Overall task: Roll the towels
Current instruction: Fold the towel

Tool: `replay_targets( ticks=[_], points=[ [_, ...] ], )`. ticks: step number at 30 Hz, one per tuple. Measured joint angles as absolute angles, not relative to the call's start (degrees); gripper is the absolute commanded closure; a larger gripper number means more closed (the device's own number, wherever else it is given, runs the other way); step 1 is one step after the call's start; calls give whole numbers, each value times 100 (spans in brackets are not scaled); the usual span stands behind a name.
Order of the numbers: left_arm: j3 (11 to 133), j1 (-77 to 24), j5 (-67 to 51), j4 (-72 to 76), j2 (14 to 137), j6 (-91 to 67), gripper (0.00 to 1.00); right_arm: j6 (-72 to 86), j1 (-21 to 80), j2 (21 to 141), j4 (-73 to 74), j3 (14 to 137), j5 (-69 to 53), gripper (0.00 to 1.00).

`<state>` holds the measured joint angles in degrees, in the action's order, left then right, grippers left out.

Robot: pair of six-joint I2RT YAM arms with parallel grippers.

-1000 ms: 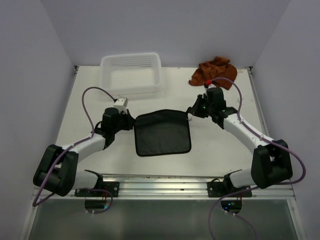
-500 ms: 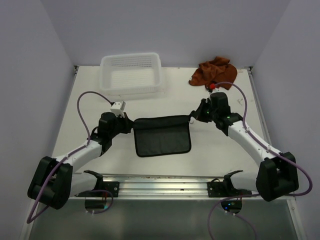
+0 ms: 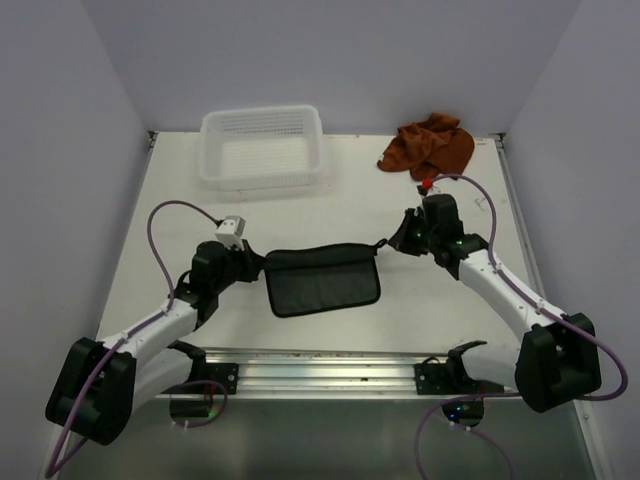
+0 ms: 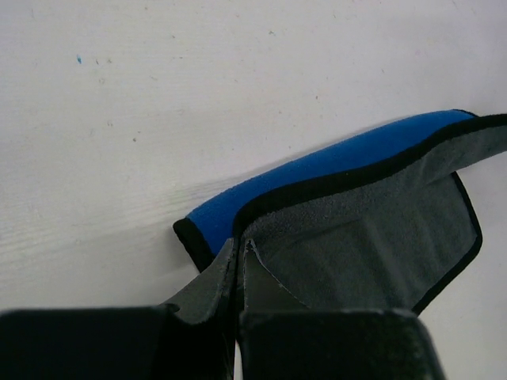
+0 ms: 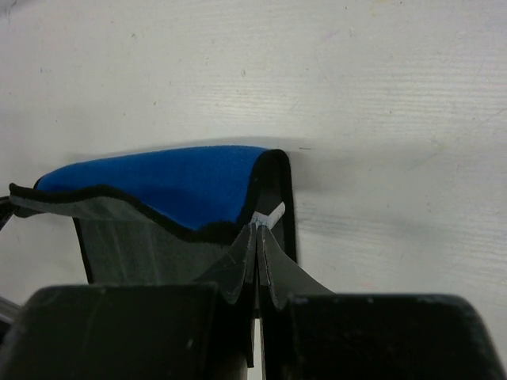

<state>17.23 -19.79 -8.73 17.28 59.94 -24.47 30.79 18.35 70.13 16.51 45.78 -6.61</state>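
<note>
The blue towel (image 3: 322, 280) lies on the middle of the white table (image 3: 350, 200), between the two arms. From above it reads as dark grey with a black hem. Its far edge is lifted and turned over towards the near side, forming a narrow band across the top of the cloth. In both wrist views the bright blue face shows along that turned-over curve, with the grey face below it.

The left gripper (image 3: 258, 265) has its fingers pressed together on the towel's far left corner, the cloth pinched between the tips. The right gripper (image 3: 385, 243) pinches the far right corner in the same way. In the right wrist view a small white tag (image 5: 269, 214) sits right at the fingertips.

The rust-brown towel (image 3: 428, 146) lies crumpled in a heap at the far right corner of the table, well apart from the blue one. The white mesh basket (image 3: 265, 178) stands upright at the far left, well apart from both towels. A metal rail (image 3: 330, 365) runs along the near edge.
</note>
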Motion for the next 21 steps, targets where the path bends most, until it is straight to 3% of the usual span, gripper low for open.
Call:
replay_targets(
  ticks=[15,21],
  points=[
    [1459,-2440,-854,1704,5784,-2700,97,3052,1831,6895,1680,4248,-707,100],
    [1319,-2532,-849,1686,5645,-2792,94,2952,1826,6971,1662,4237,-1048,81]
  ],
)
